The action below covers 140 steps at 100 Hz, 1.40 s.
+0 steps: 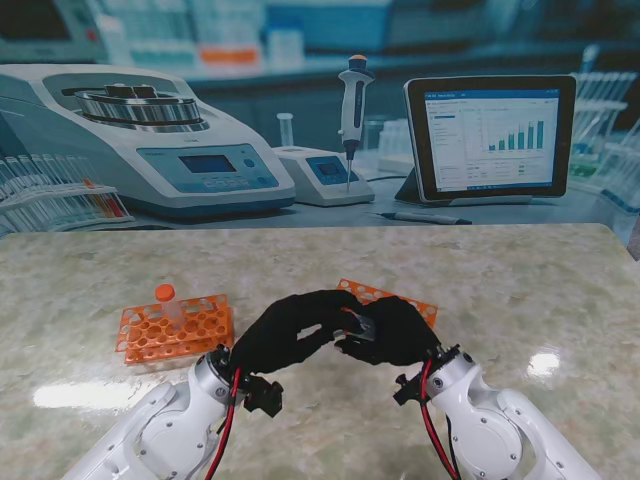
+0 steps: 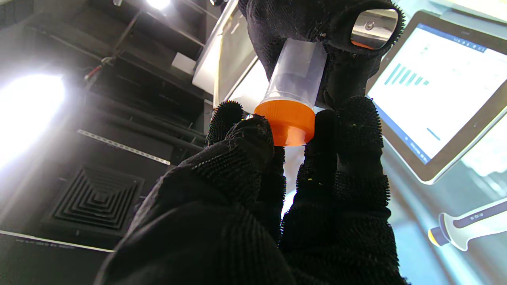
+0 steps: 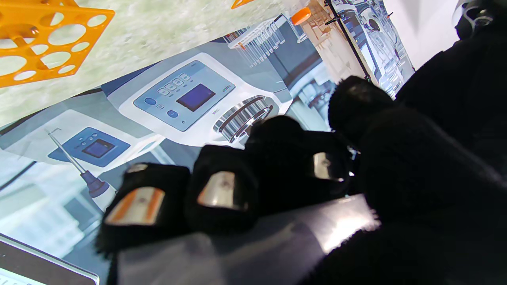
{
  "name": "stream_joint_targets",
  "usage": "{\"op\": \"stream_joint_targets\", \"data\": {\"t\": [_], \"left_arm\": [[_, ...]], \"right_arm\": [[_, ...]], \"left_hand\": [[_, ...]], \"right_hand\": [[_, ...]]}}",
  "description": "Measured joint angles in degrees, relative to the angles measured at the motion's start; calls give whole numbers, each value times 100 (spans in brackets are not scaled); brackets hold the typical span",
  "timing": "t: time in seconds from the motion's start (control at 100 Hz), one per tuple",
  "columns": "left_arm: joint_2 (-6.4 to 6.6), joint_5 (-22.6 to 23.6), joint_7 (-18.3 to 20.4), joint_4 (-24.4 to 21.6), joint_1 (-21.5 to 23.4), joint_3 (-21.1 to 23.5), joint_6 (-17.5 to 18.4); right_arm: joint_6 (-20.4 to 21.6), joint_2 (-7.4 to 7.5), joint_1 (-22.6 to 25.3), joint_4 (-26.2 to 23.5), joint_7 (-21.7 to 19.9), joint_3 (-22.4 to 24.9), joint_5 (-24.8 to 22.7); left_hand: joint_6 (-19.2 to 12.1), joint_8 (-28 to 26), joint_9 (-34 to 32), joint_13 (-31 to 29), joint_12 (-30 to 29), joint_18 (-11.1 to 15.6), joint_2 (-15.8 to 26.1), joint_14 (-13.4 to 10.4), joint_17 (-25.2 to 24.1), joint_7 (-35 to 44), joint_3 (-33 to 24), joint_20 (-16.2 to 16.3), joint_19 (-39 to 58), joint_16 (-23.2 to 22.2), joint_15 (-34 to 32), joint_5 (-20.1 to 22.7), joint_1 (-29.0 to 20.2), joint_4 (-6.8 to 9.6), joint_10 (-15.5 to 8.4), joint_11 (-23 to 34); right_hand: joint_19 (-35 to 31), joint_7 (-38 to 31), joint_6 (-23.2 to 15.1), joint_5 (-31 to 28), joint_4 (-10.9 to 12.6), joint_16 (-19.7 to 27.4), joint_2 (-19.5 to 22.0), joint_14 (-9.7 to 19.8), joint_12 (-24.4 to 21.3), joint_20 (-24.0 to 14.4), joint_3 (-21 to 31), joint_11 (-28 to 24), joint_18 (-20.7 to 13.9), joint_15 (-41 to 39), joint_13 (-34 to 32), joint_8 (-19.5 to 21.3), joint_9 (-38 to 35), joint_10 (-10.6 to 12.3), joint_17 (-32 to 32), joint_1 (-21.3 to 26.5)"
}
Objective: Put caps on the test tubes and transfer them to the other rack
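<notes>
Orange cap (image 2: 290, 122) pinched by left hand (image 2: 277, 190) sits on the tube (image 2: 297, 71) clasped in right hand (image 2: 317, 23).

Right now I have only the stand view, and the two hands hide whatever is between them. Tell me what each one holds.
Observer: The left wrist view shows the right hand gripping a clear test tube by its body.
Operator: Now the left hand.
Observer: The left hand has its fingertips pinched around the orange cap.
Operator: Say whether that cap is on.
Observer: It sits over the tube's mouth. No view shows whether it is tight.
</notes>
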State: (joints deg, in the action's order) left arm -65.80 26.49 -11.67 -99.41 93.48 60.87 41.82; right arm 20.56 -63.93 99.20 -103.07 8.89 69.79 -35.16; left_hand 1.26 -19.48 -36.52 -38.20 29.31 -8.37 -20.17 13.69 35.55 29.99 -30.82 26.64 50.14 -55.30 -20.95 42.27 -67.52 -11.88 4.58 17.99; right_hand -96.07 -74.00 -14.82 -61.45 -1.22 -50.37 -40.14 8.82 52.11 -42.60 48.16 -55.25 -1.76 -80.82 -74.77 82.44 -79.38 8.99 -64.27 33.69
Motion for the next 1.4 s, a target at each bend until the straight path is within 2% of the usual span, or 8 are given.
{"op": "stream_joint_targets", "data": {"t": [0.76, 0.94, 1.03, 1.12, 1.15, 1.19, 1.34, 1.4], "left_arm": [[27, -178, 196, -27, -28, -7, 10], [37, -118, 197, -70, -23, -2, -53], [39, -85, 198, -99, -20, -2, -98], [40, -53, 198, -121, -20, -3, -122], [42, -38, 198, -129, -20, -3, -128], [43, -14, 198, -138, -19, -3, -134], [49, 59, 208, -187, 8, 12, -143], [49, 62, 211, -204, 12, 13, -143]], "right_arm": [[19, 2, 13, 12, 4, 8, -3], [46, 2, 15, 13, -2, 23, -3], [68, 2, 16, 15, -4, 36, -3], [76, 4, 18, 16, -7, 41, -3], [78, 4, 19, 16, -7, 43, -4], [80, 4, 20, 16, -7, 44, -7], [81, 4, 29, 13, -7, 44, -17], [81, 4, 36, 13, -11, 42, -22]], "left_hand": [[-2, 2, -1, -124, -73, -171, -175, 121, -35, 0, -23, -132, 0, -141, 179, 2, -4, 16, 0, -39], [-14, 3, -1, -126, -87, -313, -173, 121, -397, 0, 113, -57, 69, -144, 235, -21, -17, 138, 0, -78], [-122, 3, -1, -127, -140, -431, -149, 121, -741, -1, 298, 58, 78, -144, 293, -113, -21, 357, -57, -137], [-138, 3, -1, -127, -151, -522, -70, 121, -1133, -2, 524, 139, 80, -144, 322, -116, -86, 363, -117, -160], [-203, 3, -1, -127, -161, -572, -20, 121, -1262, -8, 615, 143, 80, -144, 332, -196, -91, 461, -117, -181], [-281, 3, -1, -105, -212, -608, 72, 120, -1426, -8, 803, 186, 80, -70, 333, -167, -112, 593, -127, -221], [-349, 3, -1, 61, -256, -761, 326, 109, -1725, -13, 1119, 219, -65, 278, 353, -254, -233, 729, -167, -289], [-352, 3, -1, 238, -293, -824, 460, -125, -1856, -16, 1316, 219, -211, 626, 401, -236, -236, 812, -182, -308]], "right_hand": [[5, -1, -9, 0, 0, 0, 0, 0, 1, 2, 0, 0, -1, 0, 1, 1, 0, 0, 9, 0], [5, -1, -9, -1, 0, 0, 0, 0, 1, 2, -1, 0, -1, 0, 1, 1, 0, 0, 9, 0], [5, -1, -9, -1, 0, 0, 0, 0, 1, 2, -1, 0, -1, 0, 1, 1, 0, 0, 9, 0], [5, -1, -9, -1, 0, 0, 0, 0, 1, 2, -1, 0, -1, 0, 1, 2, 0, 0, 9, 0], [6, -1, -9, -1, 0, 0, 0, 0, 1, 2, -1, 0, -1, 0, 1, 2, 0, 0, 9, 0], [6, -2, -9, -1, 0, 0, 0, 0, 1, 2, -1, 0, -1, 0, 1, 2, 0, 0, 9, 0], [5, -2, -10, -1, 0, 0, 0, 0, 1, -6, -1, 0, -1, 0, 1, 2, 0, 0, 9, 0], [6, -2, -10, -1, 0, 0, 0, 0, 1, -26, -1, 0, -1, 0, 1, 2, 0, 0, 9, 0]]}}
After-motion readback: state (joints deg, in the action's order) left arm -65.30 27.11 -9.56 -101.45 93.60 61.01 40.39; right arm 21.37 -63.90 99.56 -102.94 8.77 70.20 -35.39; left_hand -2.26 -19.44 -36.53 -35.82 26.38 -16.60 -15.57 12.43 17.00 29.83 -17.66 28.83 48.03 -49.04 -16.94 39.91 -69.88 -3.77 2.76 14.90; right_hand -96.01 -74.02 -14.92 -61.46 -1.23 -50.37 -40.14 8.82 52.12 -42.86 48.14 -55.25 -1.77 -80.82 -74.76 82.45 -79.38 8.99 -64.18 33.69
